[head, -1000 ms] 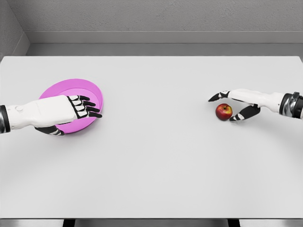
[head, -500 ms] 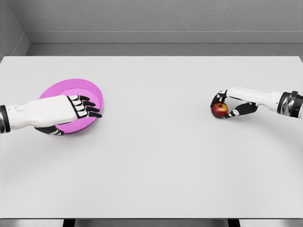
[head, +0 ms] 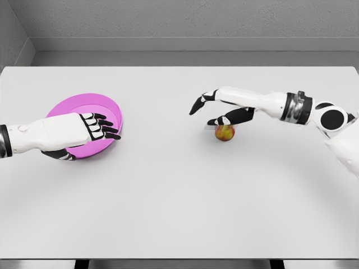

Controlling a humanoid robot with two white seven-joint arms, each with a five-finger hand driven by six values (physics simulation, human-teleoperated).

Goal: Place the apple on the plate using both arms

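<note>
At the left of the white tabletop [head: 179, 213] lies the round magenta plate [head: 73, 106], its rim tilted a little toward the camera. The left robot hand [head: 92, 130] covers the plate's near half: the white palm lies over the rim, the dark-tipped fingers [head: 106, 129] stretch flat across the bowl, and something dark that may be the thumb shows under the near edge, so the hand seems clamped on the plate, though the view from above does not make the grip certain. Its white forearm comes in from the left edge.

Right of the middle, well apart from the plate, sits the apple [head: 225, 133], red and yellow, resting on the tabletop with a faint shadow under it. The right robot hand [head: 216, 109] hangs just above it, fingers spread and relaxed: one finger [head: 197, 105] points out to the left, clear of the fruit, and a lower one [head: 224, 120] lies just over the apple's top. It grips nothing. The right arm reaches in from the right edge.
</note>
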